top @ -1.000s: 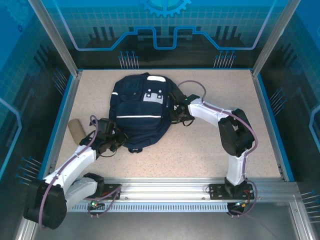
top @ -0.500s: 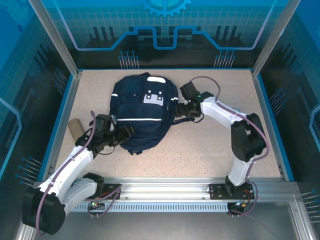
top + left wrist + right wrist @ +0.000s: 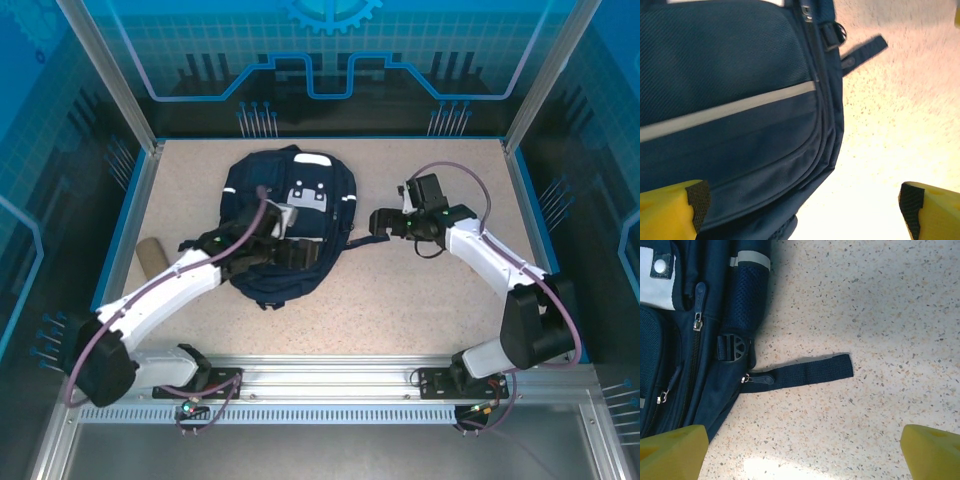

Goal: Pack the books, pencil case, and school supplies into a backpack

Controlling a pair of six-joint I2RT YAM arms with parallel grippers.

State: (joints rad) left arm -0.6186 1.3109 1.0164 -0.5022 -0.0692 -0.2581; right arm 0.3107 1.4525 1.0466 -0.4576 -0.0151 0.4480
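The navy backpack (image 3: 300,190) lies flat mid-table, white stripes and a white-and-grey patch facing up. My left gripper (image 3: 305,256) hovers over its lower front, open; in the left wrist view its yellow fingers (image 3: 670,210) straddle the backpack (image 3: 730,75) edge and bare table, gripping nothing. My right gripper (image 3: 380,222) is open just right of the bag, above the table beside a loose strap (image 3: 807,371) and the backpack's (image 3: 700,340) zippered side. The tan pencil case (image 3: 150,258) lies by the left wall. The books are out of view.
The speckled table (image 3: 420,290) is bounded by blue walls at left (image 3: 120,240) and right (image 3: 540,240). A rail (image 3: 330,375) with the arm bases runs along the near edge. Free room lies right of and in front of the bag.
Both grippers went from shut to open. The left arm swung right and up over the backpack's lower front. The right arm drew back to the right, off the bag's side.
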